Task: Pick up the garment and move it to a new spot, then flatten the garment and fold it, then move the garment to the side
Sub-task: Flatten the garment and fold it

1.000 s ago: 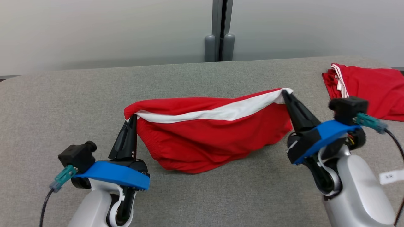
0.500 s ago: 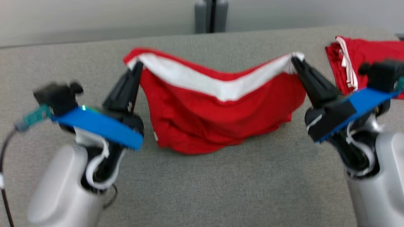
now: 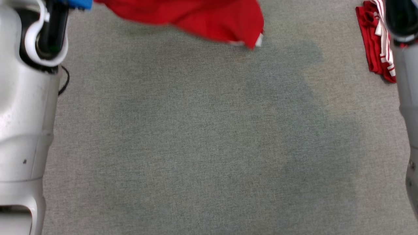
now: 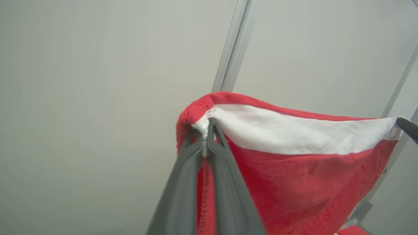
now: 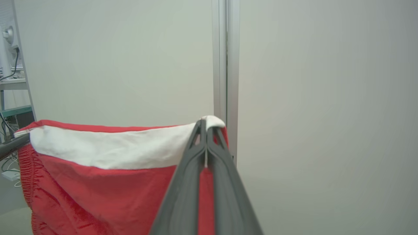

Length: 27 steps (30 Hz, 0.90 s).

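The red garment [image 3: 202, 16] with a white inner band hangs above the grey table [image 3: 196, 147]; its lower edge shows at the top of the head view. My left gripper [image 4: 205, 130] is shut on one corner of the garment's [image 4: 294, 169] waistband. My right gripper [image 5: 205, 125] is shut on the opposite corner, with the cloth [image 5: 114, 182] stretched between the two and sagging a little. Each wrist view catches the other gripper's dark tip at the far end of the band.
A second red garment with white stripes [image 3: 375, 42] lies bunched at the table's right edge. My pale left forearm [image 3: 26, 98] and right forearm [image 3: 408, 98] flank the head view. A pale wall with a metal post [image 5: 225, 65] stands behind.
Both arms have raised the garment off the table, and it now hangs stretched between them. The head view has shifted down onto the table, so the camera has moved.
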Tool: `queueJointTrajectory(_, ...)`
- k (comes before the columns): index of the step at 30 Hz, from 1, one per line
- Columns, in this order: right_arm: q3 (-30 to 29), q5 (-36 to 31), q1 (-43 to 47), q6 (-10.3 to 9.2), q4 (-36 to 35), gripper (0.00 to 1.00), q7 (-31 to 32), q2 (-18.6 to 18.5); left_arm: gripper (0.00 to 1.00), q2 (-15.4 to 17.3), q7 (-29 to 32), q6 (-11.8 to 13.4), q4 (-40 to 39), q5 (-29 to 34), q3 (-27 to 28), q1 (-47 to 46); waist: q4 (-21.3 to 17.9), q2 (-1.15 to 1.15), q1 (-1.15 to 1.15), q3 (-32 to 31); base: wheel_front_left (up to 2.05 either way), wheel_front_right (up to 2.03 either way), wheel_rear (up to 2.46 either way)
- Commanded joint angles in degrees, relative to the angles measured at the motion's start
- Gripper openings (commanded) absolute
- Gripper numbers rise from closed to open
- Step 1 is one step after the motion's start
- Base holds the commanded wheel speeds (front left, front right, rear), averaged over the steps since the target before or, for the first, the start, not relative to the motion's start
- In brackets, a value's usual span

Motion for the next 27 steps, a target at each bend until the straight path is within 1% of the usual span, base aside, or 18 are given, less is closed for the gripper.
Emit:
queueJointTrajectory(1, 0.9, -0.89, -3.07, 0.03, 1.68, 0.0, -4.12, -0.02, 0.0, -0.42, -2.28, -0.37, 1.31, 0.52, -0.2, -2.79, -0.12, -0.02, -0.02, -0.02, 0.0, 0.0, 0.0)
queueJointTrajectory(3, 2.17, -2.4, -6.1, 0.03, 4.21, 0.0, -8.69, -0.33, 0.0, -0.87, -5.35, -0.44, 2.7, 0.83, -0.1, -5.51, -0.49, -0.02, -0.02, -0.35, 0.0, 0.0, 0.0)
queueJointTrajectory(6, 4.07, -3.02, -8.32, 0.02, 7.11, 0.0, -11.81, -0.26, 0.0, -1.2, -9.04, -0.51, 4.32, 0.45, -0.83, -7.17, -0.9, -0.02, -0.02, -0.43, 0.0, 0.0, 0.0)
queueJointTrajectory(8, 6.48, -2.39, -7.49, 0.03, 8.57, 0.0, -12.35, -0.43, 0.0, -0.8, -10.84, -0.49, 4.61, -0.18, -2.29, -6.63, -1.07, -0.02, -0.02, -0.31, 0.0, 0.0, 0.0)
queueJointTrajectory(10, 9.75, -1.86, -5.24, 0.02, 10.13, 0.0, -12.07, -1.79, 0.0, -0.6, -11.98, -0.47, 5.14, -1.73, -3.81, -4.47, -1.12, -0.02, -0.02, -0.07, 0.0, 0.0, 0.0)
queueJointTrajectory(15, 18.83, 2.35, 2.61, 0.02, 11.54, 0.0, -10.7, -4.9, 0.0, -0.05, -13.86, -0.49, 7.19, -6.21, -7.81, 4.34, -1.04, -0.02, -0.02, -0.19, 0.0, 0.0, 0.0)
queueJointTrajectory(19, 26.04, 6.07, 10.35, 0.02, 9.72, 0.0, -9.24, -9.35, 0.0, 0.98, -14.55, -0.49, 6.67, -9.39, -12.41, 13.62, -0.48, -0.02, -0.02, -1.79, 0.0, 0.0, 0.0)
queueJointTrajectory(20, 26.04, 6.07, 10.35, 0.02, 9.72, 0.0, -9.24, -9.35, 0.0, 0.98, -14.55, -0.49, 6.67, -9.39, -12.41, 13.62, -0.48, -0.02, -0.02, -1.79, 0.0, 0.0, 0.0)
queueJointTrajectory(21, 28.21, 7.76, 12.28, 0.03, 8.28, 0.0, -8.44, -10.19, 0.0, 1.81, -14.64, -0.49, 6.25, -9.46, -13.5, 16.04, -0.51, -0.02, -0.02, -2.49, 0.0, 0.0, 0.0)
queueJointTrajectory(22, 29.94, 9.28, 14.18, 0.02, 6.96, 0.0, -7.61, -11.85, 0.0, 2.47, -14.79, -0.49, 5.97, -9.37, -14.11, 18.7, -0.34, -0.02, -0.02, -3.3, 0.0, 0.0, 0.0)
queueJointTrajectory(25, 34.16, 13.22, 19.34, 0.02, 1.83, 0.0, -4.95, -17.31, 0.0, 2.75, -14.88, -0.5, 4.07, -9.92, -15.1, 26.72, 0.5, -0.02, -0.02, -5.91, 0.0, 0.0, 0.0)
queueJointTrajectory(27, 35.76, 15.72, 23.07, 0.02, -1.78, 0.0, -3.07, -20.44, 0.0, 2.8, -14.87, -0.5, 2.48, -9.86, -15.24, 32.21, 0.93, -0.02, -0.02, -7.84, 0.0, 0.0, 0.0)
